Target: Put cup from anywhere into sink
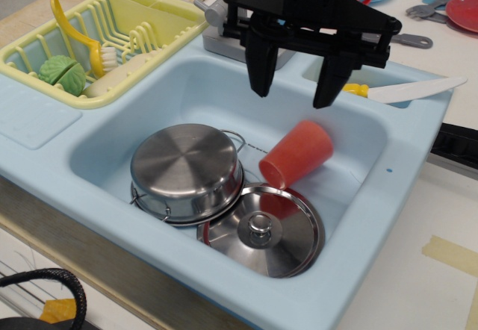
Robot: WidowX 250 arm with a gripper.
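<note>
The red-orange cup (296,153) lies on its side inside the light-blue sink (112,121), its mouth toward the back right, resting against the steel lid (261,229) next to the upturned steel pot (187,169). My black gripper (293,91) hangs open and empty above the basin, directly over the cup, its two fingers spread wide apart. The grey faucet (228,16) stands behind the gripper.
A yellow dish rack (97,39) at the back left holds a yellow brush and a green toy vegetable. A yellow-handled white knife (396,89) lies in the small side basin. Utensils and plates sit on the table at the back right.
</note>
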